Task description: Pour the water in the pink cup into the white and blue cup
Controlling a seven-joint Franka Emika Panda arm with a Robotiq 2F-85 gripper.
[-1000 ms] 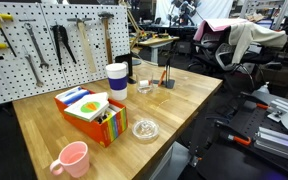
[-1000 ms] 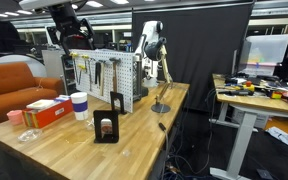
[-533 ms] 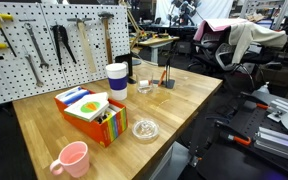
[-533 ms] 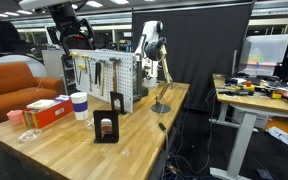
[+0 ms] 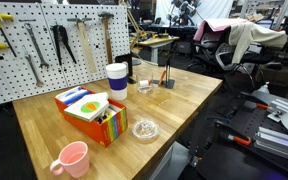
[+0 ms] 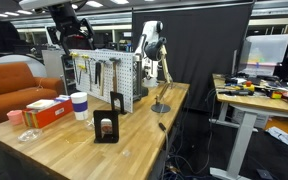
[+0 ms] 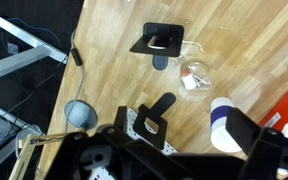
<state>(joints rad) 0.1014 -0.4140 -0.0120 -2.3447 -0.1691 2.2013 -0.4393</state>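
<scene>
End effector [image 6: 72, 38] spread, empty, high above bench [image 5: 184, 100] w/ pink cup [image 5: 72, 158] & white and blue cup [image 5: 116, 80]

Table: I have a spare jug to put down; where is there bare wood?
Bare wood lies between the pink cup and the nearer glass dish, and on the table corner past the farther glass dish. Crowded around the orange box and white and blue cup.

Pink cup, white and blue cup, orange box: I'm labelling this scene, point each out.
pink cup [image 5: 73, 156], exterior view, its mouth
white and blue cup [image 5: 117, 82], exterior view, white body
orange box [image 5: 81, 126], exterior view, front side
</scene>
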